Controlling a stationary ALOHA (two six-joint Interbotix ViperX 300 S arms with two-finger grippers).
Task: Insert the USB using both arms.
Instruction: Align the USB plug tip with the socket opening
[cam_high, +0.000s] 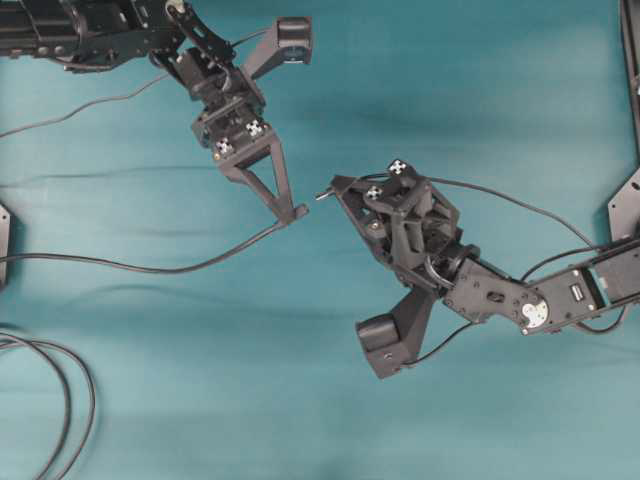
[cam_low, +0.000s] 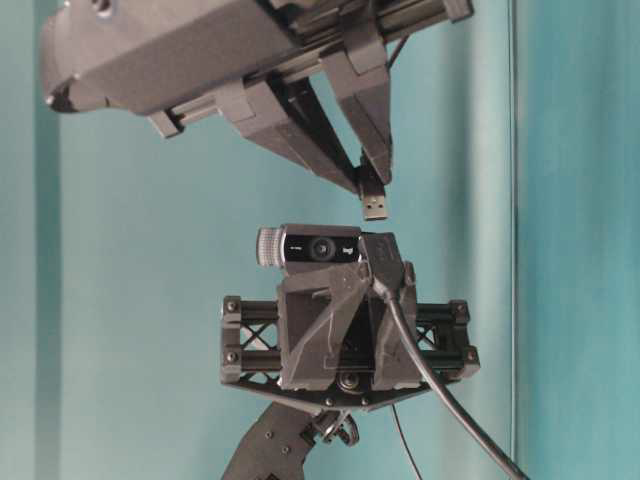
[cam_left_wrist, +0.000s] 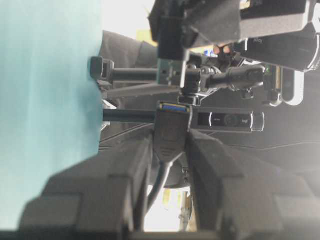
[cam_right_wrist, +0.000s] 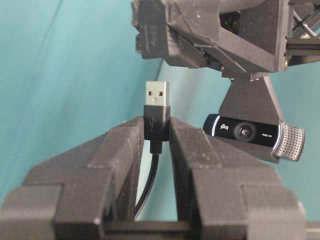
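Note:
The USB (cam_right_wrist: 157, 95) has a silver tip above a short black body, and my right gripper (cam_right_wrist: 156, 125) is shut on that body. From overhead, the USB (cam_high: 322, 195) pokes out of the right gripper (cam_high: 335, 190) toward the left. My left gripper (cam_high: 298, 212) is shut on the black socket (cam_left_wrist: 172, 130), whose blue-lined mouth faces the right gripper. A short gap separates plug and socket. In the table-level view the USB (cam_low: 375, 207) hangs from the right gripper (cam_low: 372, 180) just above the socket (cam_low: 384, 252).
The socket's thin cable (cam_high: 120, 266) trails left across the teal cloth. A thicker looped black cable (cam_high: 70, 400) lies at the bottom left corner. Black brackets (cam_high: 625, 205) stand at the right edge. Each wrist camera (cam_right_wrist: 250, 132) faces the other gripper.

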